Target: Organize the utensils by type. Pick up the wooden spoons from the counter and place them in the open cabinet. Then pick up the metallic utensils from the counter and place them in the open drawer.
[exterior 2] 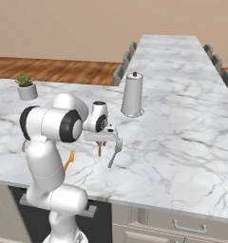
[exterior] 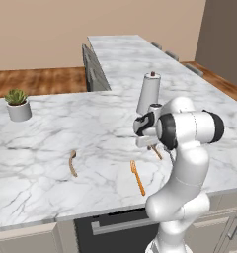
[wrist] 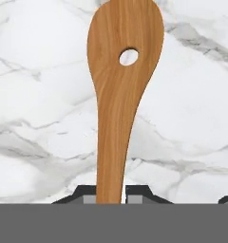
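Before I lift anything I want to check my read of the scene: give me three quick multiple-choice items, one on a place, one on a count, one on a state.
1. Where is the wooden spoon's handle?
A. Between the jaws
B. In the plant pot
C. On the floor

2. How many forks lie on the counter?
A. None
B. Two
C. Five

3. How is the tall white canister?
A. Lying on its side
B. Upright
C. Broken in two

Answers:
1. A: in the hand view the wooden spoon runs down between the dark tips.
2. B: a grey fork and an orange fork lie on the counter.
3. B: the canister stands on its base.
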{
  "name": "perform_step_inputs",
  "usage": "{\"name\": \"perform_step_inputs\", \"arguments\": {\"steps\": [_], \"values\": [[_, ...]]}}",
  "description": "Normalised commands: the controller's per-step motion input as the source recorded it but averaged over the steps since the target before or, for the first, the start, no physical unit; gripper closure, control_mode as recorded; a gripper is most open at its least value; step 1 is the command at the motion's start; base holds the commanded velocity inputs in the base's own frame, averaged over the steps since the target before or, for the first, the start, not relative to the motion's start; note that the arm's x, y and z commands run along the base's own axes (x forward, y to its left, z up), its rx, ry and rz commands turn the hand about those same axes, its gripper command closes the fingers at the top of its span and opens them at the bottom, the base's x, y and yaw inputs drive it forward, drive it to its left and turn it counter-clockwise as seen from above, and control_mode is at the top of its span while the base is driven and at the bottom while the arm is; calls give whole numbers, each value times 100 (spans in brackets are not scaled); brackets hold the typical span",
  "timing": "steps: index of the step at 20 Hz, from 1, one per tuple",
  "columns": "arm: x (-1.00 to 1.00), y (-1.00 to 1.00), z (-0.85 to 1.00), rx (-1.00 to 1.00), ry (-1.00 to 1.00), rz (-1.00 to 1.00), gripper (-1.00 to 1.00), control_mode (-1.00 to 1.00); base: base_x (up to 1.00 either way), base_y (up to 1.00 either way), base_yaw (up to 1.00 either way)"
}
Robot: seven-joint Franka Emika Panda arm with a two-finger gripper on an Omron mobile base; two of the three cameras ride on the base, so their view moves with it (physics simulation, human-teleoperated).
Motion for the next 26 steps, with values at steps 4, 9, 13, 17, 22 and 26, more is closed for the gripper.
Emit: {"name": "perform_step_inputs", "arguments": {"steps": [4,9,13,17,22,26], "values": [[-21,-2,72,0,8,28,100,-100,0,0,0],[-45,0,86,0,1,48,100,-100,0,0,0],[-73,0,64,0,-5,58,100,-100,0,0,0],[-76,4,57,0,-21,53,100,-100,0,0,0],[-71,14,50,0,-22,42,100,-100,0,0,0],[-63,20,48,0,-18,19,100,-100,0,0,0]]}}
